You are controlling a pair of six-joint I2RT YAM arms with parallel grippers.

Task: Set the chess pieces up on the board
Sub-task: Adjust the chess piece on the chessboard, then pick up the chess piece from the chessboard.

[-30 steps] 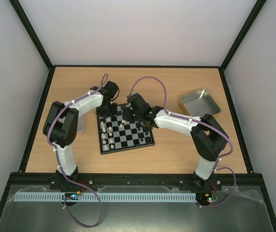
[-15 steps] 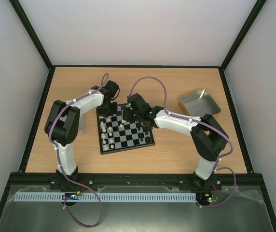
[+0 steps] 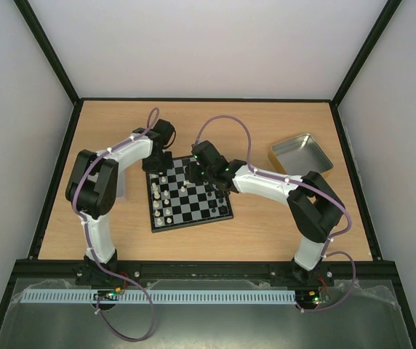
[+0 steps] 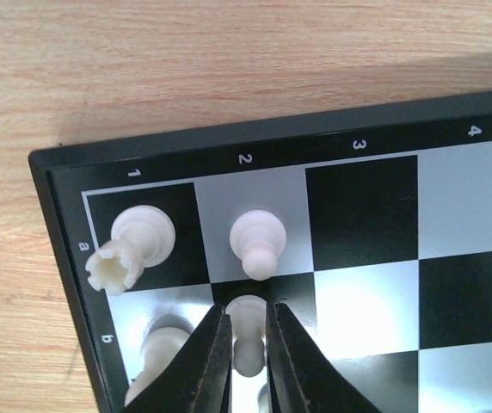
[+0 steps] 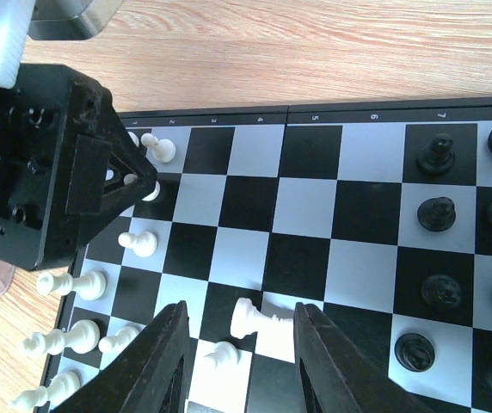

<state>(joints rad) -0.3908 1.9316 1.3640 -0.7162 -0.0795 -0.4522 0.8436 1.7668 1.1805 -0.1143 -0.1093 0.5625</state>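
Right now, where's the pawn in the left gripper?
Left wrist view: white pawn at b2, clamped by the left gripper, beside the a2 pawn, near the corner rook.

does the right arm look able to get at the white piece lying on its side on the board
Probably yes: the right hand is open and straddles the tipped white piece, one finger on each side. A standing white piece close by might get nudged.

The wooden surface (image 3: 266,233) is carrying the board (image 3: 193,215) near its middle. An open silver tin (image 3: 300,154) is lying well apart on the right, towards the far edge. A pale pinkish container, mostly hidden, is lying just left of the board.
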